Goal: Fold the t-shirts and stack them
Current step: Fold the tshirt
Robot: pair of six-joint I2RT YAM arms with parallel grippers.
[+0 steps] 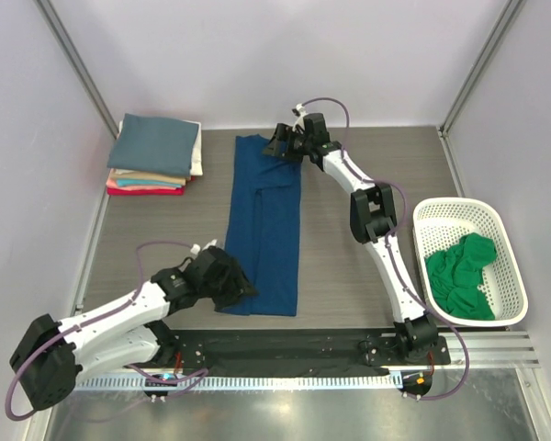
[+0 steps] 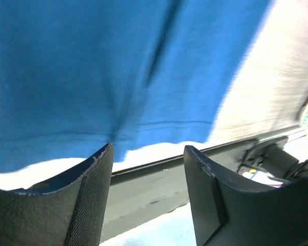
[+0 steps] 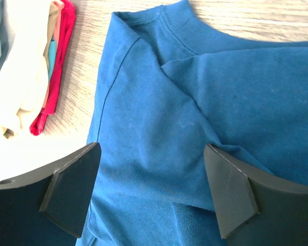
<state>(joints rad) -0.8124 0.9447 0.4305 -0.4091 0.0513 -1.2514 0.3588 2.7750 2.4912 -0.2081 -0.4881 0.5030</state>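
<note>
the blue t-shirt [image 1: 264, 230] is lying folded lengthwise on the worktop [image 1: 340, 266]; left jaws are gaping at its hem, right jaws over its collar.

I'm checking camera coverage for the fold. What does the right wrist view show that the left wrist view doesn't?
Only the right wrist: the collar end of the blue t-shirt, a sleeve folded in, and the stack of folded shirts beside it. Only the left wrist: the shirt's hem and the black rail past it. Both: the same shirt flat on the wooden table, seen between open, empty fingers of the right gripper and left gripper.
</note>
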